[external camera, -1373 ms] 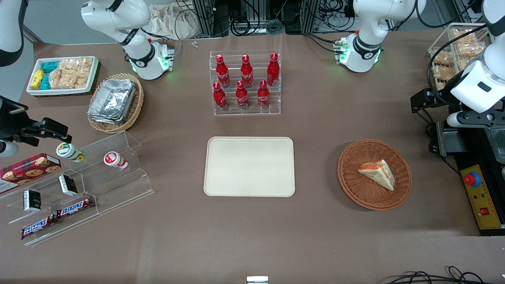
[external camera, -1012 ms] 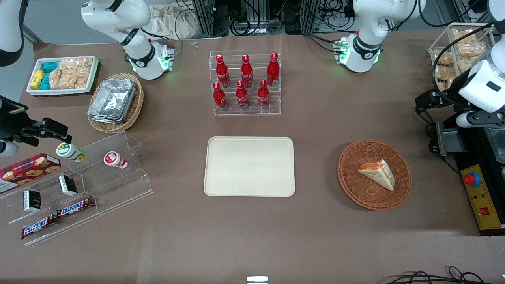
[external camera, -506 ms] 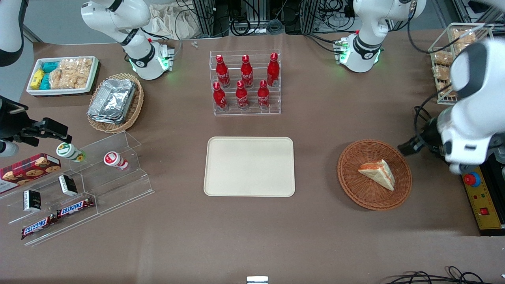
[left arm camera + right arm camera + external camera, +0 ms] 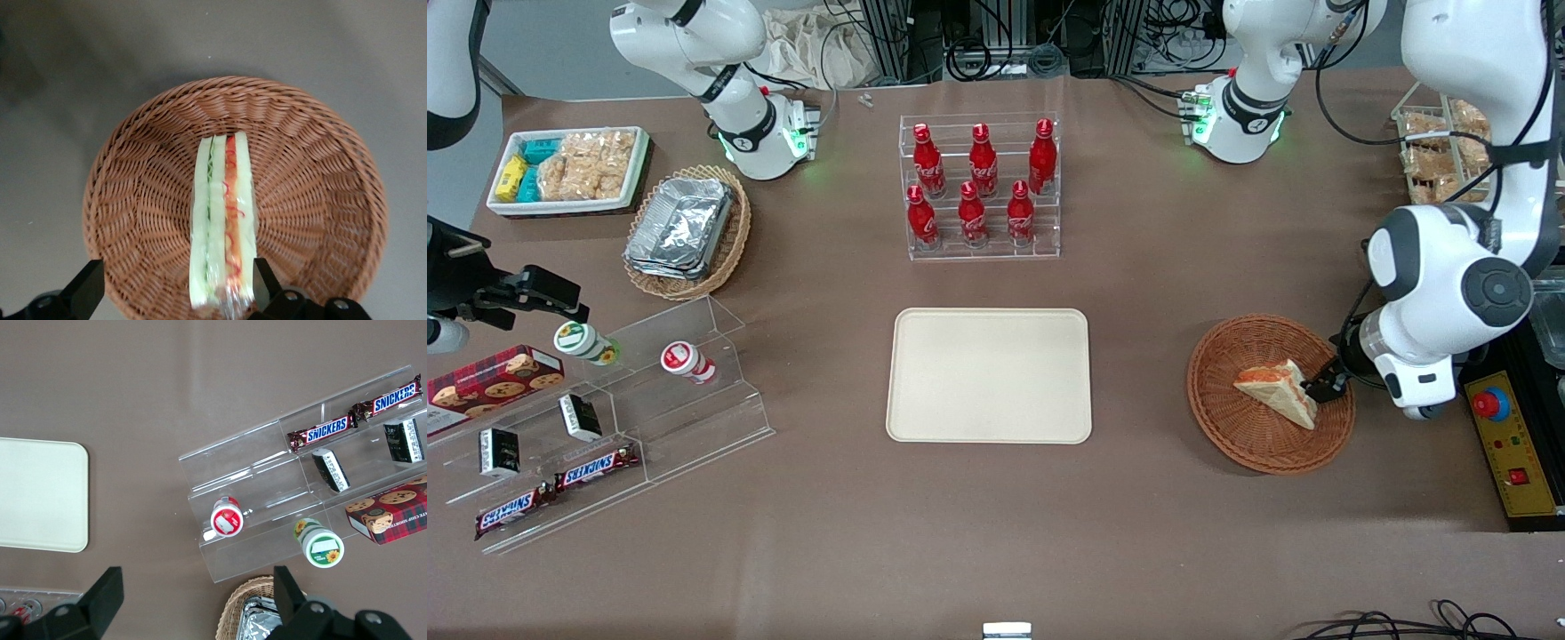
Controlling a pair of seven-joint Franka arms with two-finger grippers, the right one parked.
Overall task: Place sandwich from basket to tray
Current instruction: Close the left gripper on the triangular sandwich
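Note:
The sandwich (image 4: 1278, 391), a pale bread wedge with orange-red and green layers, lies in the round reddish-brown wicker basket (image 4: 1227, 427). My left gripper (image 4: 1325, 387) is well above the basket's rim, at the sandwich's broad end, toward the working arm's end of the table. In the left wrist view the gripper (image 4: 174, 280) is open. Its fingers show on either side of the sandwich (image 4: 223, 220), one close by the orange side, the other well apart from it over the basket (image 4: 133, 200). The cream tray (image 4: 989, 375) lies empty beside the basket, toward the parked arm; it also shows in the right wrist view (image 4: 40, 493).
A clear rack of red bottles (image 4: 980, 187) stands farther from the front camera than the tray. A yellow control box with a red button (image 4: 1507, 444) lies beside the basket. A stepped acrylic stand with snacks (image 4: 605, 418), an oval foil basket (image 4: 687, 229) and a white bin (image 4: 569, 169) lie toward the parked arm's end.
The left arm has swung in from the table's edge and is coming down toward the basket. Its gripper is still above the sandwich's end. The sandwich and basket have not moved.

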